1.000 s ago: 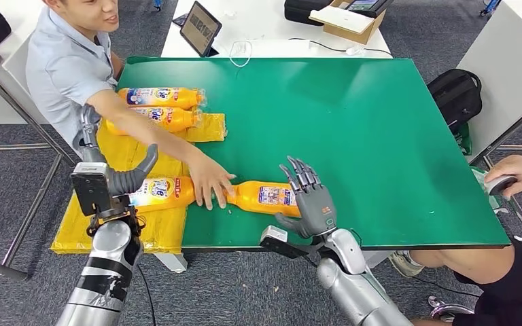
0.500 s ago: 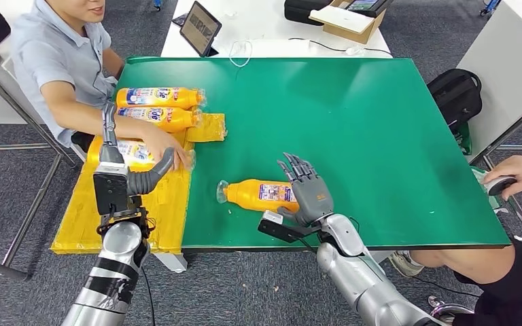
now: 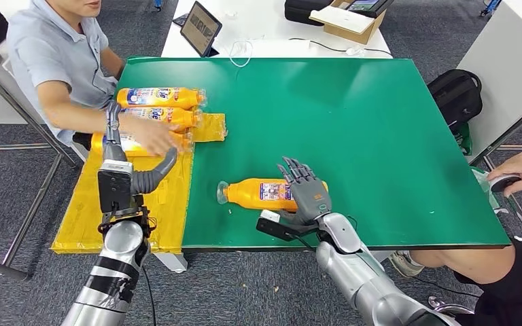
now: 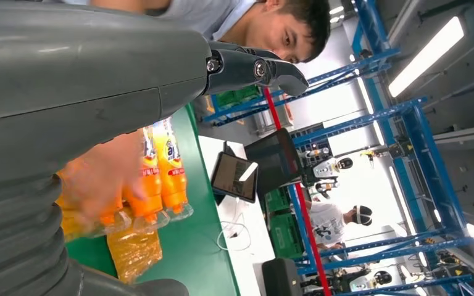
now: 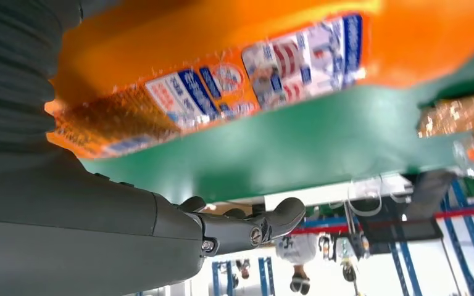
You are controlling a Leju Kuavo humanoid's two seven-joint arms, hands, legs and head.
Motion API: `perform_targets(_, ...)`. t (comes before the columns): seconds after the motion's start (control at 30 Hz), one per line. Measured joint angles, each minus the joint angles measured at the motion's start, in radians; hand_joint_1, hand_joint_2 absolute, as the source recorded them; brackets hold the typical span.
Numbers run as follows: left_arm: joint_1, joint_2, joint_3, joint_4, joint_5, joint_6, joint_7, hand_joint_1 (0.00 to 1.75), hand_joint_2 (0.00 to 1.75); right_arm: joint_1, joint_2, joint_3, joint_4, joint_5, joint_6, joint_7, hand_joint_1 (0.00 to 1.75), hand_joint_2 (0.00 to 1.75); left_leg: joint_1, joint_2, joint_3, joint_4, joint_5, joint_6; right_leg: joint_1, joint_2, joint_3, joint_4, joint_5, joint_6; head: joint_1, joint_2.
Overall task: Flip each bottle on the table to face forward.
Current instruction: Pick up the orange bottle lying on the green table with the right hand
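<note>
Right robot hand (image 3: 307, 190): seen with fingers spread and laid over the base end of an orange plastic bottle with a white and blue label (image 3: 265, 193); no closed grip on it is shown, and the fingers are seen clear beside the bottle in the right wrist view. The bottle is laid on its side on the green worktop (image 3: 353, 122) near the front edge, its clear cap end turned toward the robot's left. Left robot hand (image 3: 132, 178): raised over a yellow plastic sheet (image 3: 170, 204) at the worktop's left edge, fingers apart, nothing held. Two more orange bottles (image 3: 160, 97) are laid side by side at the far left, where a person's hand (image 3: 155, 140), blurred, is placed upon a third.
</note>
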Motion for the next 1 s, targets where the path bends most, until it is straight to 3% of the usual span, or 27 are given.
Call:
perform_targets(0.23,0.000,0.006,-0.005,0.000,-0.050,-0.011,0.019,0.00,1.75,0.002,-0.008,0.011,0.031,0.025,0.062,0.040,0.00,1.75,0.000,0.000,0.000,0.000,0.000,0.000,0.000,0.000,0.000,0.000,0.000,0.000,0.000,0.000)
perform_targets(0.53,0.019,0.017,-0.018,-0.033,-0.062,-0.074,0.069,0.00,1.75,-0.021,-0.030,0.047,0.038,0.132,0.150,0.198,0.00,1.75,0.000,0.000,0.002,0.000,0.000,0.000,0.000,0.000,0.001,0.000,0.000,0.000,0.000,0.000)
perform_targets(1.0,0.023,0.021,-0.018,-0.038,-0.050,-0.105,0.077,0.00,1.75,-0.053,-0.049,0.060,0.063,0.167,0.161,0.240,0.00,1.75,0.000,0.000,0.003,0.000,0.000,0.001,0.000,0.000,0.003,0.000,0.000,0.000,0.000,0.000)
